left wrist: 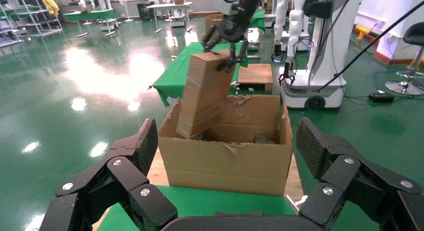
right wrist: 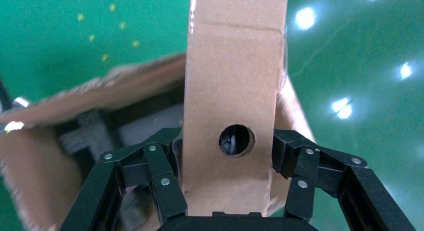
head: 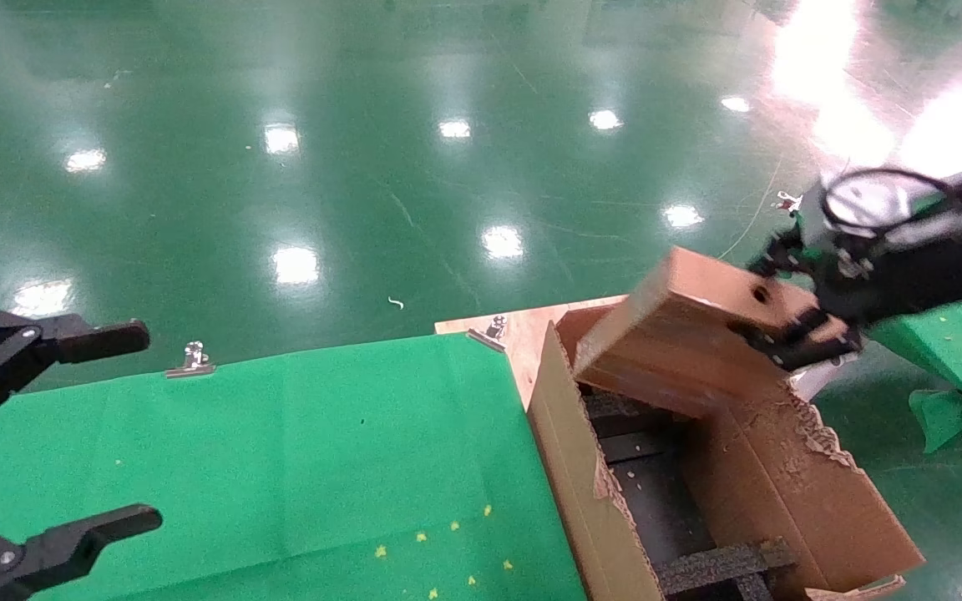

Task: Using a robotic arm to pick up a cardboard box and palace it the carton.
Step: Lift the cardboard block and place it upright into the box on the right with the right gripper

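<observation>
I see my right gripper (head: pixel 790 321) clamped on the holed end of the cardboard box (head: pixel 681 334), its lower end tilted into the carton (head: pixel 581 476) on the worktop (head: pixel 281 451), while my left gripper (head: pixel 55 434) hangs wide open, parked.

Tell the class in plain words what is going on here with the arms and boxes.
The right gripper is clamped on the small cardboard box, near the face with the round hole. The box is tilted, its lower end dipping into the open carton, which sits at the edge of the green table. The box is not yet released. The left gripper hangs open over the table, holding nothing.
</observation>
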Available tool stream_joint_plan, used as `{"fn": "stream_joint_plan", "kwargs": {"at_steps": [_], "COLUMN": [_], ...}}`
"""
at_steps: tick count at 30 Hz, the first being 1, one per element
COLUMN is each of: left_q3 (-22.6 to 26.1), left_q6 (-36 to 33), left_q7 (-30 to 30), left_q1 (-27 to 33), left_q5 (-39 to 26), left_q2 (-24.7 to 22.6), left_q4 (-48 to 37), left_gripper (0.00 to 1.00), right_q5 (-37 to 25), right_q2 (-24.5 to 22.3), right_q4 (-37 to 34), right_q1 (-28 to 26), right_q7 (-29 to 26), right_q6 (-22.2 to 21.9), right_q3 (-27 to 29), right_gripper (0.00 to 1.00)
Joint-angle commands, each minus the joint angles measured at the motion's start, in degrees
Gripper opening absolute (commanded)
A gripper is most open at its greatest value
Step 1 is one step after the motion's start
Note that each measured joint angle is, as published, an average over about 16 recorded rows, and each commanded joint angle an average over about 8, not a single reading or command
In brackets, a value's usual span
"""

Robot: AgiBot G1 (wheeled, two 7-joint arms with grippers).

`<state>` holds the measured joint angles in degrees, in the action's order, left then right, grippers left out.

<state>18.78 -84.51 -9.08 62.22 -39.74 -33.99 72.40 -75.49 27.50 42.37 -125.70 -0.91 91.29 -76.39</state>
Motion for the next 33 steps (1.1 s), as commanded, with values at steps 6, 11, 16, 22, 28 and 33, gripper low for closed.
{"fn": "stream_joint_plan", "kwargs": {"at_steps": [6,11,16,22,28,33], "left_q3": [0.0,0.0,0.0,0.0,0.0,0.0], "left_q6": [0.0,0.0,0.0,0.0,0.0,0.0], "left_q7": [0.0,0.0,0.0,0.0,0.0,0.0], "left_q1": [0.0,0.0,0.0,0.0,0.0,0.0], "left_q5": [0.0,0.0,0.0,0.0,0.0,0.0], "left_q2": [0.0,0.0,0.0,0.0,0.0,0.0], "left_q4": [0.0,0.0,0.0,0.0,0.0,0.0], "left_gripper": [1.00,1.00,1.00,1.00,1.00,1.00], "right_q5": [0.6,1.7,3.4,4.1,4.1,5.1], "right_q2": [-4.9,-5.9,-6.2,-6.2,-6.1,-6.4], "right_q4": [0.9,0.0,-0.8,-1.1,-1.3,-2.4], "right_q1": [-0.9,-0.9,-0.1,0.2,0.5,2.7], "right_q7": [-0.1,0.5,1.1,1.2,0.4,-4.7], "right_q6": [-0.3,-0.5,-0.7,-0.7,-1.2,-4.8], "right_q3": [-4.9,-7.1,-8.6,-9.1,-8.8,-9.3], "right_gripper": [0.00,0.00,0.00,0.00,0.00,0.00]}}
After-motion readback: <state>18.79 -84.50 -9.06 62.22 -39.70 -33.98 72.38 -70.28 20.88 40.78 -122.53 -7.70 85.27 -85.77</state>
